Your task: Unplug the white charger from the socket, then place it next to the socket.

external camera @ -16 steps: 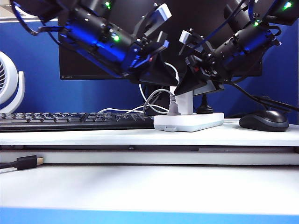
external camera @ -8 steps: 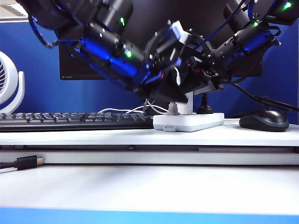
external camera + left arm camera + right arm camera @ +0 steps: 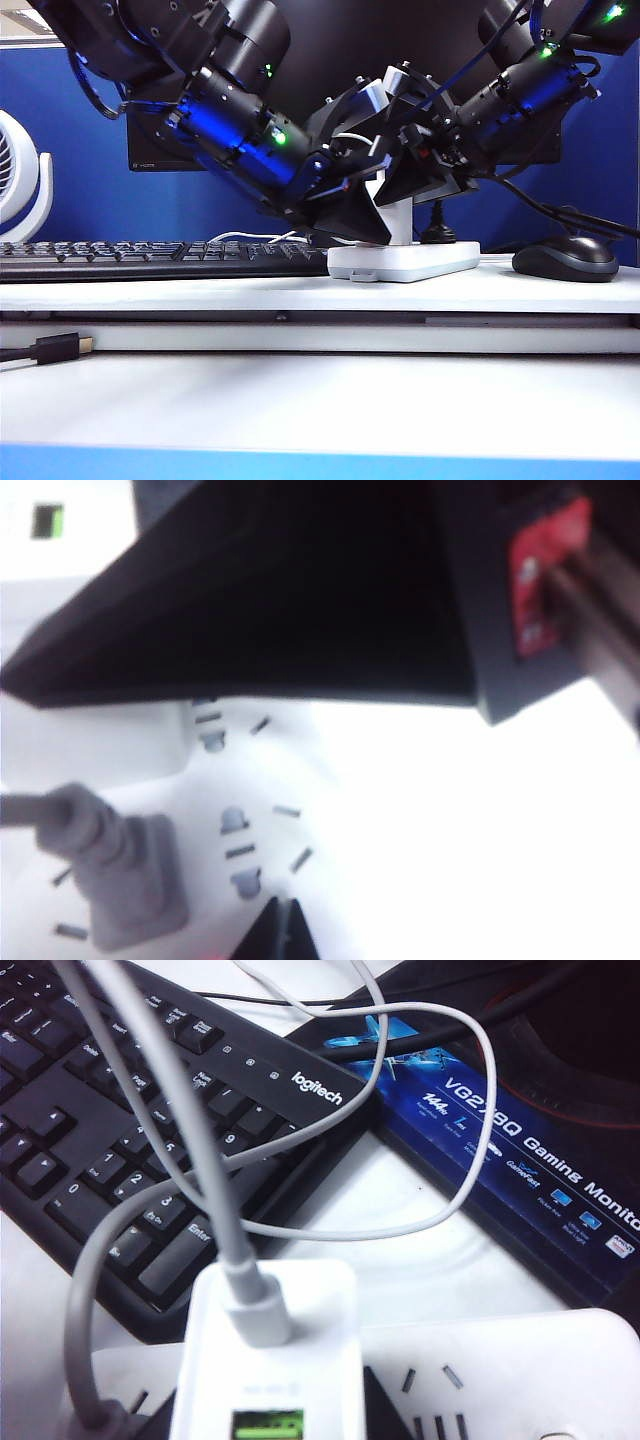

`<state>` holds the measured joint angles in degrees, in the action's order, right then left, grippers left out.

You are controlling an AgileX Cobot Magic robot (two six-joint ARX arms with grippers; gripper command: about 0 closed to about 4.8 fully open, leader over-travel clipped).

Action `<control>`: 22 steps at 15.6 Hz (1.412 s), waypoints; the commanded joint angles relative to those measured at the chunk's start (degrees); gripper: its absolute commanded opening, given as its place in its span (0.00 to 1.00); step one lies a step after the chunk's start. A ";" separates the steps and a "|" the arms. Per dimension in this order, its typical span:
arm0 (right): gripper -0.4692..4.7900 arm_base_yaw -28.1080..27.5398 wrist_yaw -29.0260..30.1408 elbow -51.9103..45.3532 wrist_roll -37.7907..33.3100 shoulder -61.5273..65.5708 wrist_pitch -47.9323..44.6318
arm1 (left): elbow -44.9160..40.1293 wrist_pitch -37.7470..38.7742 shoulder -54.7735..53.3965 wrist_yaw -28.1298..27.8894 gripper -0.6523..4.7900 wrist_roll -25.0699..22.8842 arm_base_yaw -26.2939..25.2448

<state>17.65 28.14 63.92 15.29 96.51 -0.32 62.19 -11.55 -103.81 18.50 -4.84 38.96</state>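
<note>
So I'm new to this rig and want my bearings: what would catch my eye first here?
Two black robot arms meet above the flat white power strip mid-table, the left hand low over its near end, the right hand closed on the upright white charger block still plugged in. A black keyboard lies left of the strip, a black mouse right.
</note>
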 commanded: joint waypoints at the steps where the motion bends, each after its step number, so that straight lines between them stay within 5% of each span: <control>1: 0.37 0.13 0.79 0.09 -0.09 -0.09 -0.57 | 1.03 -1.25 -1.07 -1.68 0.11 2.51 0.39; 9: 0.37 0.13 2.54 0.11 -1.11 -0.13 -1.31 | 1.99 -0.83 -3.21 -3.67 0.11 4.42 0.57; 13: 0.37 1.25 1.09 0.11 7.89 -0.35 -1.20 | 1.99 -0.92 -3.34 -3.28 0.11 4.44 0.57; 15: 0.37 1.31 1.36 0.11 1.66 -0.35 -3.08 | 1.99 -0.94 -3.34 -3.28 0.11 4.44 0.57; 20: 0.36 1.33 0.59 0.11 0.15 -0.44 -5.57 | 1.99 -0.79 -3.65 -3.26 0.11 4.42 0.57; 22: 0.36 1.40 -1.57 0.11 7.80 -1.22 -4.46 | 1.99 -0.52 -3.67 -3.26 0.11 4.28 0.57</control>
<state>18.52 27.14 63.64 18.41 96.42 -1.80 64.14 -13.76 -106.76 15.40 -0.36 39.33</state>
